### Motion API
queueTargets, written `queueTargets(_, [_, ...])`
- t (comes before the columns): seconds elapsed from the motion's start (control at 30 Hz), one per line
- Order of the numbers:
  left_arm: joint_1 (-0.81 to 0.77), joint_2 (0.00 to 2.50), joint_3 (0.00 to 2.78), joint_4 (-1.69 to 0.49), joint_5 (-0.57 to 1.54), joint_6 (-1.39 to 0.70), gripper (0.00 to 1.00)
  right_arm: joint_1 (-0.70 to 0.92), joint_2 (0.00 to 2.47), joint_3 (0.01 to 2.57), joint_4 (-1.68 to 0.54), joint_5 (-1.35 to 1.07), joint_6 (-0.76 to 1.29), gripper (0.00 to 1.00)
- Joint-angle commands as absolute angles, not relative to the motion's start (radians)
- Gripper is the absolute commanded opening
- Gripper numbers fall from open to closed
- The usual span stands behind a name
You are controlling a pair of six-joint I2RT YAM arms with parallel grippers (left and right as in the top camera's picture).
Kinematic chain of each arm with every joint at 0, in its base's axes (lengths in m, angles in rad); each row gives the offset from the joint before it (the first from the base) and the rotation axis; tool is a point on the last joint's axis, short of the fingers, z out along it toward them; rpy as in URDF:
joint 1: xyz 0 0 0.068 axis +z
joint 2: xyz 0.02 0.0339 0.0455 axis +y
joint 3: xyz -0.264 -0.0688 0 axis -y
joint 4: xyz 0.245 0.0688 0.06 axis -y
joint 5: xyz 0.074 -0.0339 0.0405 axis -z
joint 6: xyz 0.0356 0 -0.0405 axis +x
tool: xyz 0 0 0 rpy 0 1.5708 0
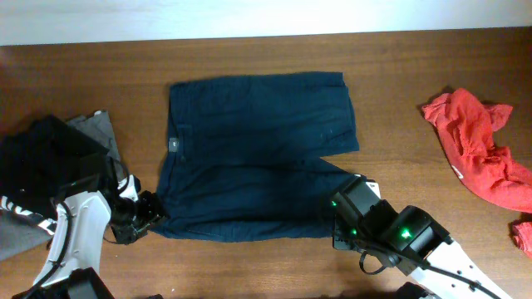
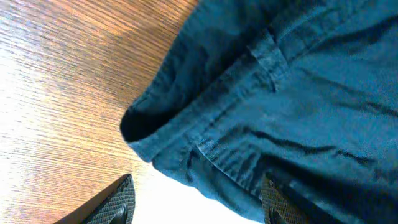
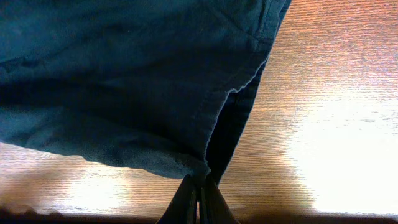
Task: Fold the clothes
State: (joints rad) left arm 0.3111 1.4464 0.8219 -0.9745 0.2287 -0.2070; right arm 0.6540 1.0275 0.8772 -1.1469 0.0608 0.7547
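Item: navy shorts (image 1: 249,158), spread flat mid-tabletop (image 1: 399,75), waistband toward the left side, two wide legs toward the right, far leg ending in a straight hem, near leg reaching toward the right arm. Small label or belt loop (image 1: 174,145) on the waistband. Fabric dark blue, lightly creased, stitched seams plain in both wrist views. Left jaws: at the near waistband corner, spread wide, one finger (image 2: 118,202) over bare wood, the other finger (image 2: 280,199) under or against the cloth edge, waistband corner (image 2: 143,127) sagging loose between and beyond them; no pinch visible. Right jaws: pressed together at the near leg's outer hem corner (image 3: 202,168), fingertips (image 3: 186,202) meeting right at the cloth, pinching that corner. Also on the tabletop: red garment (image 1: 478,158), crumpled, well apart at the right side; further scrap of red cloth (image 1: 522,234) at the right edge; black garment (image 1: 41,158) and grey garment (image 1: 96,129), heaped together at the left edge, near the left arm. Wood-grain surface, glare patches in wrist views.
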Motion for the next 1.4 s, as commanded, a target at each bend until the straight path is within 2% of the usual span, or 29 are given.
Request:
queueTargets(0.0, [0.315,1.451,0.791,-0.956,0.194,-0.263,0.64,0.648,1.029,0.891,-1.145,0.091,0.765,0.04])
queueTargets(0.33, [0.315,1.550,0.784,-0.908,0.160,-0.285,0.44,0.648,1.029,0.891,-1.145,0.091,0.765,0.04])
queueTargets(0.53, [0.315,1.626,0.784,-0.894,0.151,-0.284,0.41,0.648,1.029,0.891,-1.137,0.091,0.765,0.04])
queueTargets(0.73, [0.315,1.647,0.787,-0.875,0.154,-0.259,0.22,0.648,1.029,0.891,-1.134,0.091,0.765,0.04])
queueTargets(0.8, [0.315,1.645,0.805,-0.882,0.165,-0.204,0.04,0.648,1.029,0.891,-1.133,0.092,0.765,0.04])
queueTargets(0.83, [0.315,1.643,0.818,-0.896,0.165,-0.189,0.00,0.647,1.029,0.892,-1.133,0.093,0.765,0.04])
queueTargets(1.13, [0.315,1.499,1.005,-1.130,0.163,-0.080,0.00,0.648,1.027,0.931,-1.154,0.104,0.765,0.04])
queueTargets(1.37, [0.315,1.343,1.128,-1.285,0.157,-0.073,0.00,0.648,1.028,1.133,-1.298,0.106,0.765,0.04])
